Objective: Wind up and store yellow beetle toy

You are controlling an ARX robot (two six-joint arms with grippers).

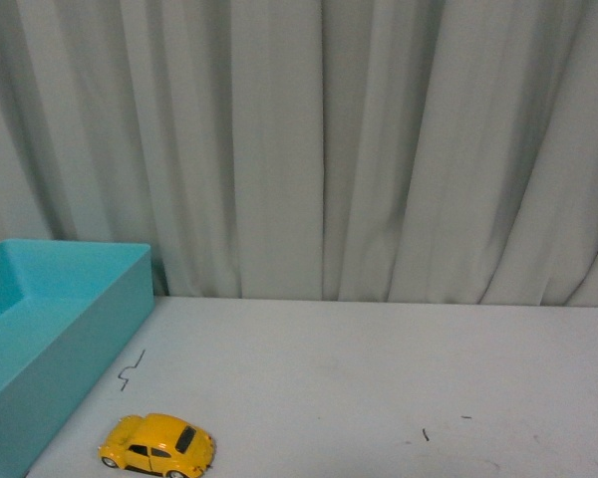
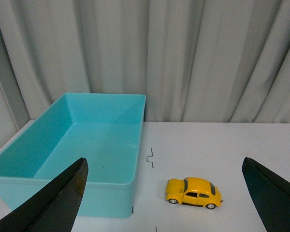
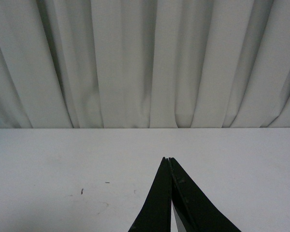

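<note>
The yellow beetle toy (image 1: 157, 444) stands on its wheels on the white table near the front left, just right of the turquoise bin (image 1: 75, 309). In the left wrist view the yellow beetle toy (image 2: 194, 192) sits between and beyond the wide-spread black fingers (image 2: 63, 198), and my left gripper (image 2: 164, 166) is open and holds nothing. The empty bin (image 2: 135, 140) lies beside the car. My right gripper (image 3: 167, 158) is shut on nothing, its tips pressed together above bare table. Neither gripper shows in the front view.
A grey curtain (image 1: 319, 139) hangs along the table's far edge. A small dark squiggle mark (image 1: 131, 370) lies on the table (image 1: 399, 378) between bin and car, and tiny dark specks (image 1: 425, 434) sit toward the right.
</note>
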